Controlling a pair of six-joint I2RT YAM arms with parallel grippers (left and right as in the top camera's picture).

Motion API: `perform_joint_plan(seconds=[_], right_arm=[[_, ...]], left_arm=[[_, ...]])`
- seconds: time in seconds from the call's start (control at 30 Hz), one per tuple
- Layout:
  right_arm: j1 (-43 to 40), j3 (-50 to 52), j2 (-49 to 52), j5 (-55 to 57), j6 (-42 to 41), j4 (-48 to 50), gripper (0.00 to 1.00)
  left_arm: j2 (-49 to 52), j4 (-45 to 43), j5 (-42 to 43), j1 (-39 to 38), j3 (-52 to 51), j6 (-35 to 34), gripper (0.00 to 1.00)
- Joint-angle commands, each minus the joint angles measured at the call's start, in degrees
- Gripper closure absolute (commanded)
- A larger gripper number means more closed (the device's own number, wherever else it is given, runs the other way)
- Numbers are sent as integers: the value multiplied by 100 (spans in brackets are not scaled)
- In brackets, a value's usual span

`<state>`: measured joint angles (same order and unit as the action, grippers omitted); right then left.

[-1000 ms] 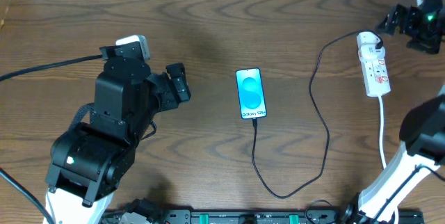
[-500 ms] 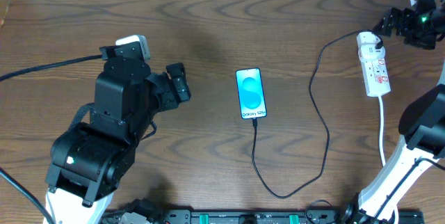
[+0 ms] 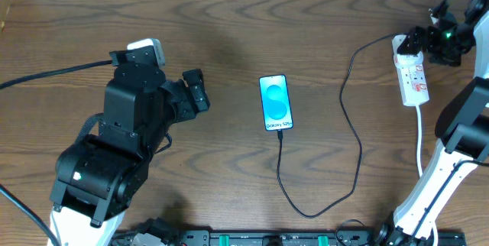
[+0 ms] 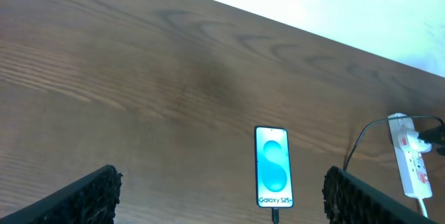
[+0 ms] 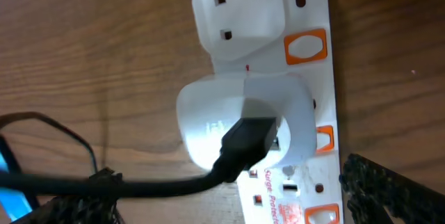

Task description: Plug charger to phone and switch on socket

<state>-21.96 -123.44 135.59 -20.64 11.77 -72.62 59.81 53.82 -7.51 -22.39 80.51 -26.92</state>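
precision counts: with my right gripper (image 3: pixel 416 41) open-jawed over the white elongated power strip (image 3: pixel 413 78) on the far right, i'd press one fingertip on the orange switch (image 5: pixel 324 138) beside the white adapter plug (image 5: pixel 208 126).

The left arm (image 3: pixel 114 147) sits folded at the near left of the worktop (image 3: pixel 229 32), its wrist aimed right and away. The left fingers (image 4: pixel 76 203) stand wide apart and empty, their dark textured tips at the two lower corners of the left wrist view. The right arm (image 3: pixel 458 135) rises from the near right edge and reaches to the far right corner, a green light glowing on its wrist, and the right fingers (image 5: pixel 389 193) are spread fully, gripping nothing, showing only as dark tips low in their own view.
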Motion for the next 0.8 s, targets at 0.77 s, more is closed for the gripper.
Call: perform_joint_plan(seconds=[0.77], right_arm=[[31,1241,44,-1043,396,625,2]], left_arm=[[4,13,-70,4,44,76,7]])
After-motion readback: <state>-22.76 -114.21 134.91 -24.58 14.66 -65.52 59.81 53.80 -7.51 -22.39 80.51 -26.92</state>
